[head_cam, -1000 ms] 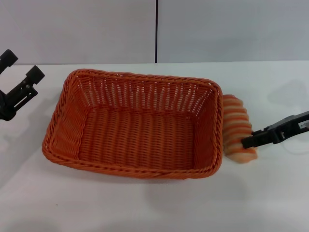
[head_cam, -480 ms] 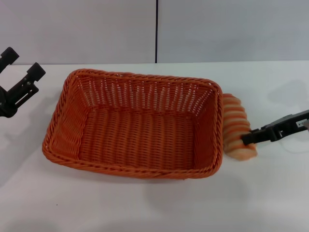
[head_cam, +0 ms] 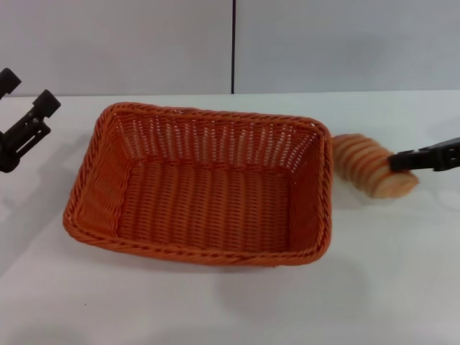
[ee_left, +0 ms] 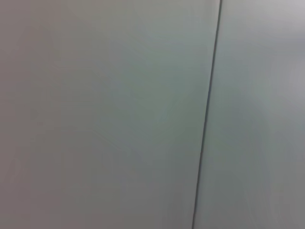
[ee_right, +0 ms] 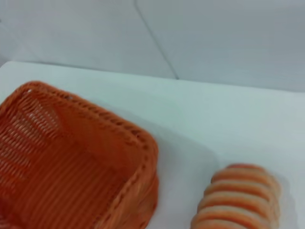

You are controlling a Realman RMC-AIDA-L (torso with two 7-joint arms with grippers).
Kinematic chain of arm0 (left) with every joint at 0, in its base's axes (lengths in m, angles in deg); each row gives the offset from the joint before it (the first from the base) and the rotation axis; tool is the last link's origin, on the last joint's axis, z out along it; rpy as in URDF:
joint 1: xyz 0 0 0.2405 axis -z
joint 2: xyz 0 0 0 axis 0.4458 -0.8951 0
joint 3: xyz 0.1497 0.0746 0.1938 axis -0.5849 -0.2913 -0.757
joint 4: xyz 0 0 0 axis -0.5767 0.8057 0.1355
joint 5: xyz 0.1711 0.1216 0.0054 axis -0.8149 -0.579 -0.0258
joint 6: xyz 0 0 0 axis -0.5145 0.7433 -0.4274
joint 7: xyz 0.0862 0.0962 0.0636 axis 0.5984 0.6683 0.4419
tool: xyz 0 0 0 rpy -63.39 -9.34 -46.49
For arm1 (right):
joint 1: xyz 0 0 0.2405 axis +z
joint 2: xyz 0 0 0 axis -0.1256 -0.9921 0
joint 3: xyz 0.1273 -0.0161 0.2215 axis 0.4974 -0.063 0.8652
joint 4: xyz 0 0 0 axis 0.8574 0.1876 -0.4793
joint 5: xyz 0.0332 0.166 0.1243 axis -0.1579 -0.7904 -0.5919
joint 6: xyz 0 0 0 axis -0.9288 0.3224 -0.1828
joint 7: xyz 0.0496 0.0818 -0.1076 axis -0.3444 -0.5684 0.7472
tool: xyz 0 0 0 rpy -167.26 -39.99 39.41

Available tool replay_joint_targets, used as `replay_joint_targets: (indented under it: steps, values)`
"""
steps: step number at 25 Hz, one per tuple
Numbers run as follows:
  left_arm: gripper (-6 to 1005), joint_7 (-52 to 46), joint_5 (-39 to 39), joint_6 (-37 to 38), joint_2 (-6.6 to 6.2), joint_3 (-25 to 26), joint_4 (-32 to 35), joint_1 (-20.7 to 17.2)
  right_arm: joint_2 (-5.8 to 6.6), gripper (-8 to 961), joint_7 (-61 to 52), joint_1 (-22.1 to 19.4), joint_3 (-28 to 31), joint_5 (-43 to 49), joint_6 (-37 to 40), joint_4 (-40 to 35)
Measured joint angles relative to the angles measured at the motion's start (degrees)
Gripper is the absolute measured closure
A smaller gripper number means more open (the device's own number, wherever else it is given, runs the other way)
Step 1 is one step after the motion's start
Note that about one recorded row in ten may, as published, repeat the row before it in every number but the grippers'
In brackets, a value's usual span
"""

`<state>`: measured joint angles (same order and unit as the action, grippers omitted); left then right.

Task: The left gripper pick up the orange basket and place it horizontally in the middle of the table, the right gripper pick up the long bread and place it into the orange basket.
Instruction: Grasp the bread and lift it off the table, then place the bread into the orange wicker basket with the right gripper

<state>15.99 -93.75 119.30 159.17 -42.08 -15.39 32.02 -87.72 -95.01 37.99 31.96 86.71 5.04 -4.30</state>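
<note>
The orange basket (head_cam: 80,188) lies lengthwise across the middle of the white table (head_cam: 215,309), and it holds nothing. Just off its right end is the long bread (head_cam: 370,172), a tan loaf with orange-brown stripes, tilted and a little apart from the rim. My right gripper (head_cam: 399,161) reaches in from the right edge and is shut on the loaf's outer end. The right wrist view shows the basket corner (ee_right: 71,157) and the bread (ee_right: 238,198) beside it. At the far left my left gripper (head_cam: 27,92) hangs open, away from the basket.
A grey wall with a dark vertical seam (head_cam: 233,47) stands behind the table. The left wrist view shows only that wall and the seam (ee_left: 207,114). Bare white tabletop lies in front of the basket and to its right.
The right gripper has drawn back to the right and upward with the bread, which has turned and come away from the basket's side. The left gripper has shifted slightly left.
</note>
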Motion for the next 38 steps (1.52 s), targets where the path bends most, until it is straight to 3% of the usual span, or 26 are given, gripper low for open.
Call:
replay_joint_targets:
  steps: [2, 5, 12, 20, 24, 30, 38]
  values:
    - [185, 0.01, 0.00, 0.14, 0.00, 0.04, -0.26, 0.05, -0.20, 719, -0.74, -0.82, 0.00, 0.00, 0.22, -1.88]
    - [185, 0.14, 0.01, 0.39, -0.04, 0.28, -0.90, 0.29, -1.03, 746, -2.91, -3.70, 1.13, -1.93, 2.44, -12.12]
    - [185, 0.03, 0.01, 0.52, 0.03, 0.30, -0.96, 0.43, -1.12, 791, -4.04, -3.84, 5.33, -9.20, 8.63, -21.50]
    - [185, -0.41, 0.00, 1.31, 0.21, 0.25, -0.96, 0.43, -1.16, 853, -6.71, -2.63, 1.18, -21.49, 12.32, -32.82]
    - [185, -0.43, 0.01, 1.66, 0.20, 0.27, -1.47, 0.60, -1.04, 873, -6.79, -1.27, -2.45, -23.90, 13.25, -31.34]
    - [185, 0.00, 0.87, 2.26, 0.14, 0.26, -3.52, 1.40, -0.90, 913, -5.14, 0.81, -13.59, -26.10, 12.92, -24.12]
    - [184, 0.80, 1.19, 2.99, 0.19, -0.14, -3.82, 2.03, -0.92, 943, 2.92, 4.65, -17.41, -26.25, 12.32, -12.03]
